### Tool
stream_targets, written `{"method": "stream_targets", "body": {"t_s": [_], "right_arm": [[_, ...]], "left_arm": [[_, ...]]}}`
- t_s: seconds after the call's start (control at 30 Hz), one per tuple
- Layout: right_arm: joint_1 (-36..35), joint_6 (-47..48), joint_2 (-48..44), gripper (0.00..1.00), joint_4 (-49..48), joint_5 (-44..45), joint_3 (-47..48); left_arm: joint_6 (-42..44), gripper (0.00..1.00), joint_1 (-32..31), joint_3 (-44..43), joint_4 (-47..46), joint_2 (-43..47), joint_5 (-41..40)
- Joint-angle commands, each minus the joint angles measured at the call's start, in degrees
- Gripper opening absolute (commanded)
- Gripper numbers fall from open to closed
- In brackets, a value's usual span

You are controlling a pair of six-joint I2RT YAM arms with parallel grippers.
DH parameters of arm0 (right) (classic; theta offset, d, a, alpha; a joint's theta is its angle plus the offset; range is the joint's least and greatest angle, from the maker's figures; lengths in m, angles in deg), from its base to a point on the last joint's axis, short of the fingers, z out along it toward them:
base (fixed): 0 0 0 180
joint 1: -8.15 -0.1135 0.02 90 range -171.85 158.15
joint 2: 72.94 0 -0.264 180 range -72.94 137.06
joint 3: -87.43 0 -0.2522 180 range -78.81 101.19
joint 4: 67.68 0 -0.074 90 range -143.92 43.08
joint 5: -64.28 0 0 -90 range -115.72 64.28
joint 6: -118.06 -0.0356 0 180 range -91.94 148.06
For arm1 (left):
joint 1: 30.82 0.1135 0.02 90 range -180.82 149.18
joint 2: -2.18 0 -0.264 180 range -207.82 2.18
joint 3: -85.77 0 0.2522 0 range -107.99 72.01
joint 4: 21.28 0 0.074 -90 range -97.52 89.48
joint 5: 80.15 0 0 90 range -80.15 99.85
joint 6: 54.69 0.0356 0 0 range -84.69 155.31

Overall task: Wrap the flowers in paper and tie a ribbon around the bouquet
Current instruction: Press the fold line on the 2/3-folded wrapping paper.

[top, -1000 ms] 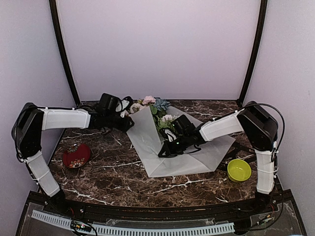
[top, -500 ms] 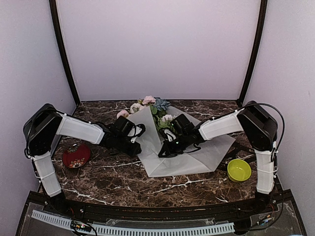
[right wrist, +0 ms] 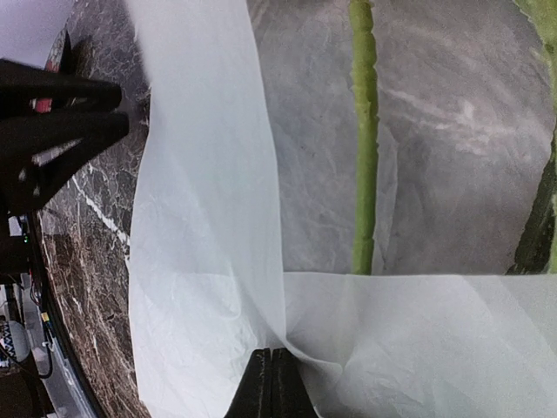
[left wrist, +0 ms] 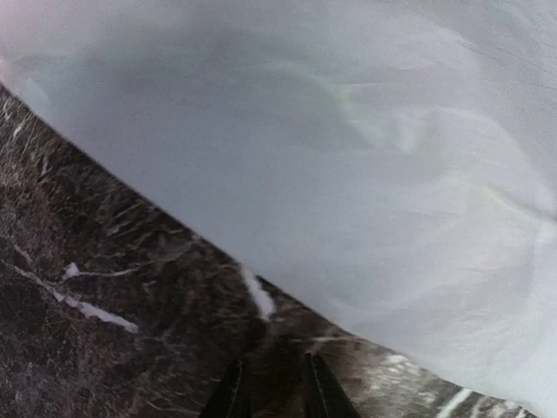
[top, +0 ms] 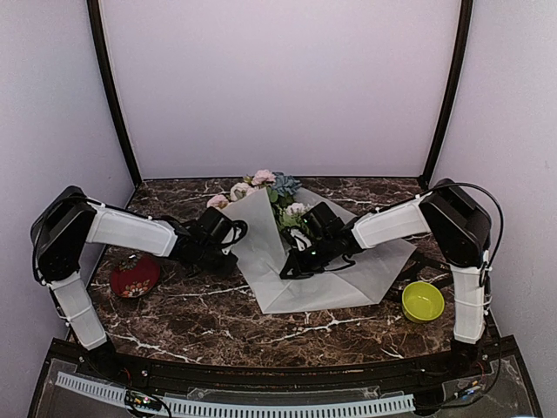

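The paper lies spread in the middle of the table, its left flap folded up and standing over the flowers. Their pink, white and blue heads stick out at the back. One green stem shows on the sheet in the right wrist view. My right gripper is low on the sheet, shut on the paper where its creases gather. My left gripper is just off the flap's left side. It is open over bare marble, with the paper just ahead. The ribbon is not to be made out.
A red bowl sits near the left edge of the table. A yellow-green bowl sits at the right, beside the right arm's base. Black frame posts rise at both back corners. Dark cables lie by the right arm.
My left arm has come forward from the flower heads at the back to the flap's left edge, its jaws narrowing slightly. The right gripper and the paper have stayed put.
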Motion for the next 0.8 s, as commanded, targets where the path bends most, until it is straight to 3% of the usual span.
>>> {"method": "stream_targets", "body": {"t_s": [0.0,0.23,0.43,0.63,0.77], "right_arm": [[-0.81,0.40,1.73,0.00,6.39,3.39,-2.45],[-0.99,0.13,1.96,0.00,6.38,3.47,-2.21],[-1.16,0.39,1.77,0.00,7.08,3.86,-2.22],[-1.13,0.43,1.50,0.00,7.16,4.17,-2.87],[-1.16,0.26,1.38,0.00,6.96,4.19,-3.06]], "left_arm": [[6.52,0.21,-10.43,0.22,0.35,5.67,-4.27],[6.10,0.21,-13.58,3.78,-5.48,3.66,7.19],[5.77,0.20,-13.52,6.31,-3.95,1.62,5.91],[3.15,0.20,-13.52,11.58,-0.10,6.47,1.13],[1.94,0.20,-13.56,14.04,-1.78,12.35,3.62]]}}
